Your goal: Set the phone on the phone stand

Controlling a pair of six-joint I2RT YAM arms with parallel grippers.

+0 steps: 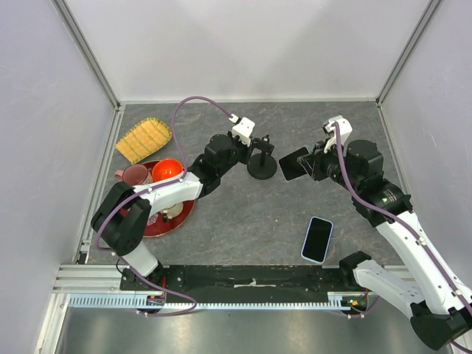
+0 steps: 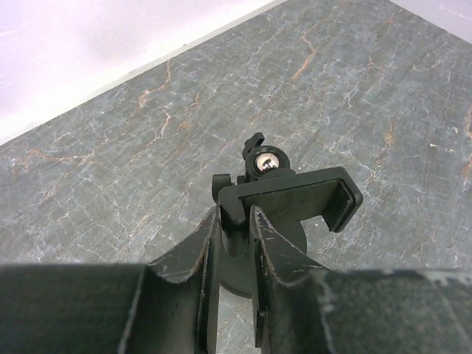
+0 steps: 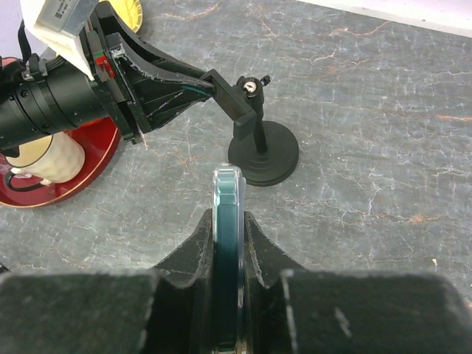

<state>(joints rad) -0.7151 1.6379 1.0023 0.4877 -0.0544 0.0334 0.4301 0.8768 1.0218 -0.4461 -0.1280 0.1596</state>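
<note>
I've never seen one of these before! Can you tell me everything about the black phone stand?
The phone stand is all black, maybe plastic or metal. It has a round flat base, a thin upright post and a cradle with hooked ends on top, with a shiny screw at its joint. It stands on the grey stone-look table. The cradle is empty. The left claw pinches one end of it.
</note>
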